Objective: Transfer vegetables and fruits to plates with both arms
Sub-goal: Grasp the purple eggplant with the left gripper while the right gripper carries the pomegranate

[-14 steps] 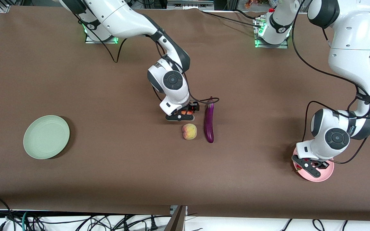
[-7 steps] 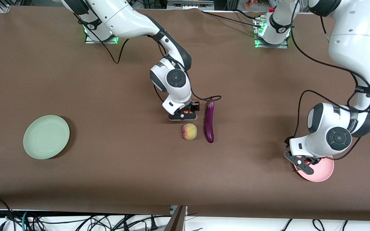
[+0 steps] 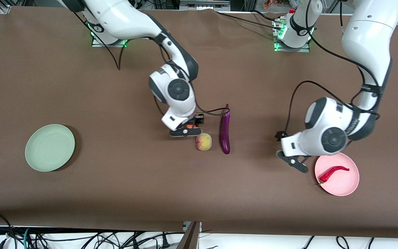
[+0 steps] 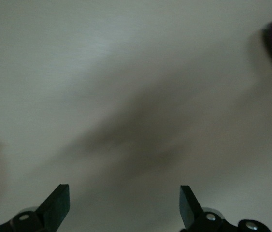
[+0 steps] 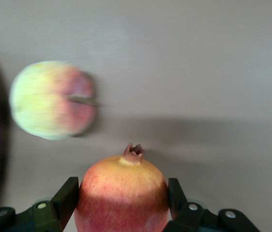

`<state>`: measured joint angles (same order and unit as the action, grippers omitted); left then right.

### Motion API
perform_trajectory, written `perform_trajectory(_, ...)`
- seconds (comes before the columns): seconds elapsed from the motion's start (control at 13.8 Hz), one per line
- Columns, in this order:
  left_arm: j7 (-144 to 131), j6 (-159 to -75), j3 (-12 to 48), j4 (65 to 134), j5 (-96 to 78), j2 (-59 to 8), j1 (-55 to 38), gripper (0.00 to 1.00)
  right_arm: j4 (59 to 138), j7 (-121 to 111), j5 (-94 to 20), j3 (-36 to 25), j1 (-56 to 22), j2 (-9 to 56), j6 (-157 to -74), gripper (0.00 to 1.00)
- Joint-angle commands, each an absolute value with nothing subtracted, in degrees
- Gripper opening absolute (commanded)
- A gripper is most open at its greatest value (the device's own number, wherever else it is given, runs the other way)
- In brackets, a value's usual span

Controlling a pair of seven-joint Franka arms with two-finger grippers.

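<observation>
peach [image 3: 204, 141] beside eggplant [image 3: 224, 129], chili [image 3: 331, 172] on pink plate [image 3: 347, 185]

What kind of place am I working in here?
Likely a robotics lab: two arms bolted to a brown-covered table, loose cables along its edge, and staged items such as the peach and pink plate.

The chili pepper [image 3: 333, 173] lies on one plate [image 3: 349, 187]; the peach [image 3: 204, 141] sits beside the eggplant [image 3: 224, 129].
</observation>
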<state>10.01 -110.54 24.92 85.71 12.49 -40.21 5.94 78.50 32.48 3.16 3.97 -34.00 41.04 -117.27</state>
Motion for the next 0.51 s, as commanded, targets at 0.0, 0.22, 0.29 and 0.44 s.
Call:
perform_trajectory(0.0, -0.04, -111.09, 29.51, 89.91, 11.43, -37.61, 5.11, 1.00, 80.51, 17.73, 3.08, 4.57, -25.17, 34.20, -104.29, 0.04)
perform_trajectory(0.22, -13.15, -115.20, 31.11, 92.54, 11.43, -37.79, 0.02, 1.00, 80.51, -1.44, 3.16, 3.17, -14.89, 32.61, -98.00, 0.04)
perform_trajectory(0.29, -17.79, -118.70, 31.20, 93.68, 11.43, -38.23, -1.91, 1.00, 80.59, -6.98, 3.25, 3.16, -11.46, 32.78, -97.91, 0.04)
perform_trajectory(0.44, -27.38, -125.56, 30.94, 96.05, 12.30, -39.46, -4.91, 1.00, 80.60, -17.35, 3.77, 3.16, -4.95, 33.31, -98.52, 0.04)
